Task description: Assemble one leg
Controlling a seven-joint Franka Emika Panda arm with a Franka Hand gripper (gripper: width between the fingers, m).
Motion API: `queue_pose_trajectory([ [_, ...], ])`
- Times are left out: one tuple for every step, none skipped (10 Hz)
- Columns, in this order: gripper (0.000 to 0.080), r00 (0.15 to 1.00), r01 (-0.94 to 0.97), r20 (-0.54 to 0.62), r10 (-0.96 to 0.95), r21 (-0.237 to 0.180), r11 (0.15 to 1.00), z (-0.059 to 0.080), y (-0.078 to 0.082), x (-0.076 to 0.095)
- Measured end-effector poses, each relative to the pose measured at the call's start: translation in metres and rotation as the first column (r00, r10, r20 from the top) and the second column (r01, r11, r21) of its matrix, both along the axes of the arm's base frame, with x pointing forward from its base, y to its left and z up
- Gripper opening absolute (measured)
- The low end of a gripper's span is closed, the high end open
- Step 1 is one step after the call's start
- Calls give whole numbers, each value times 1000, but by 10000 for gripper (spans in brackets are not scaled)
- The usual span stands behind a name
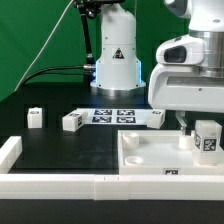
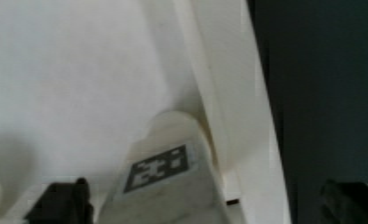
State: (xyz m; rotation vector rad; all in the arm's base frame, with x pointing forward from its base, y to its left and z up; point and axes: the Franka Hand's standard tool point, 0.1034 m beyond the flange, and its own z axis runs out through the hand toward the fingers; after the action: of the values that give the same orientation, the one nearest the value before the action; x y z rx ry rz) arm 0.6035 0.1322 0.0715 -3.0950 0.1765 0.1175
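One leg (image 1: 207,140) is standing in the big white tray (image 1: 150,160) at its corner, likely over a socket | fingers (image 1: 196,128) are hanging beside it, gripper open | three spare legs (image 1: 72,121) are lying on the table (image 1: 60,145).

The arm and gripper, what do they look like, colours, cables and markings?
The arm is glossy white with rounded casings and a silver joint ring near the top. The gripper has a white boxy body and short light grey fingers; black fingertips show in the wrist view. No cables or markings show on it.
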Motion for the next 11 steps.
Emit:
queue_pose_trajectory([
  [649,998,-62,-11,62,4,998,-1,-3,2],
  [649,983,-185,-16,185,15,983,-3,-7,3],
  [649,973,-228,-11,229,19,973,-3,-7,3],
  [649,975,-223,-12,223,19,975,-4,-7,3],
  [649,975,-223,-12,223,19,975,-4,-7,3],
  [540,975,-223,-12,223,19,975,-4,-7,3],
  [405,975,-223,-12,223,19,975,-4,-7,3],
  [405,977,-213,-12,214,18,977,-4,-7,3],
  [291,982,-188,-14,188,16,982,-4,-8,3],
  [291,982,-188,-14,189,16,982,-4,-8,3],
  [291,990,-140,-17,140,15,990,-4,-7,3],
])
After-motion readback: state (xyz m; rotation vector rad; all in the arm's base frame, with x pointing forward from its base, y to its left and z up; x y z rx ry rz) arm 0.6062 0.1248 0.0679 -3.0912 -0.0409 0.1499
